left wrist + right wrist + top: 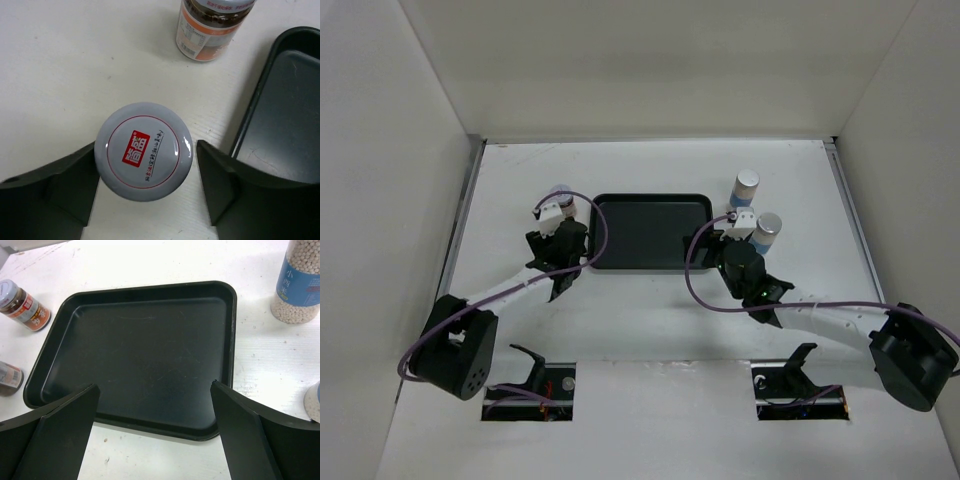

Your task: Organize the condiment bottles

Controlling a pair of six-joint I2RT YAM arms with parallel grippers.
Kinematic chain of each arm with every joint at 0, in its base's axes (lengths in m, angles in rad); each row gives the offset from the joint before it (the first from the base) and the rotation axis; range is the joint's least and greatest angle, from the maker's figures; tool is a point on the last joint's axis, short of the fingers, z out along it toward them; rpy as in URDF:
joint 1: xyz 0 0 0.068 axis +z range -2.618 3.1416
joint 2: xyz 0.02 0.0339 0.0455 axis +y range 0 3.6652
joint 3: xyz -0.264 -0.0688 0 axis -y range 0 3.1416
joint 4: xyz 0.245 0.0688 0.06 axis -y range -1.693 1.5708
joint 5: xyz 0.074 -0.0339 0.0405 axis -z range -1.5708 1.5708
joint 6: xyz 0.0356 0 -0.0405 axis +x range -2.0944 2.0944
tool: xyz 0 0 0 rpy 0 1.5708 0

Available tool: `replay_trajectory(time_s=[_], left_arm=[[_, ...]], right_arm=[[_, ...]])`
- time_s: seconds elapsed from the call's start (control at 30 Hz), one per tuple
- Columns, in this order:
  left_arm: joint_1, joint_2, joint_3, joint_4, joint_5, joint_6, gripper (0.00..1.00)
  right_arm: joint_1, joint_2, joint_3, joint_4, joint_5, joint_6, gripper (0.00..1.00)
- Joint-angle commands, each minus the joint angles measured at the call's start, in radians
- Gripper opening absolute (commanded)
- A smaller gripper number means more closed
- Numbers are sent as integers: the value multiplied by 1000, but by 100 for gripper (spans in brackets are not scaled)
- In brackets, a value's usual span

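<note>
Only close-up, jar lid (pixel 143 151), left hand (pixel 146 167) astride

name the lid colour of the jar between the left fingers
White lid with a thin red ring and red logo; left wrist view.

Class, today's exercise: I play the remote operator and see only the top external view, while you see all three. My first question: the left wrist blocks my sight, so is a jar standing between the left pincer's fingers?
Observer: Yes. A jar with a white, red-marked lid stands between the open fingers of the left pincer, with a gap showing on the tray side.
Operator: Is the right pincer carrying anything?
Observer: No. The right pincer is open with nothing between its fingers, and the black tray lies beneath it.
Operator: What fills the pale bottles?
Observer: Small white pellets show through the blue-labelled bottle.
</note>
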Motion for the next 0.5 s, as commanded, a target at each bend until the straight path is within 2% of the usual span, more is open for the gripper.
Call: replay_trajectory(time_s=[0.0, 0.03, 0.07, 0.13, 0.27, 0.47], left_arm=[[6, 11, 53, 94, -19, 18, 57], [-2, -7, 51, 99, -22, 22, 47], [-10, -32, 54, 102, -27, 36, 41], [-55, -119, 80, 102, -62, 76, 34], [-116, -147, 177, 105, -54, 131, 33], [-134, 84, 362, 155, 64, 125, 33]], right_arm=[[10, -21, 32, 46, -6, -7, 100], [10, -20, 30, 47, -9, -1, 100], [7, -14, 30, 44, -12, 0, 100], [10, 1, 41, 44, -11, -9, 100], [10, 24, 46, 40, -17, -4, 100], [2, 0, 33, 43, -5, 2, 100]])
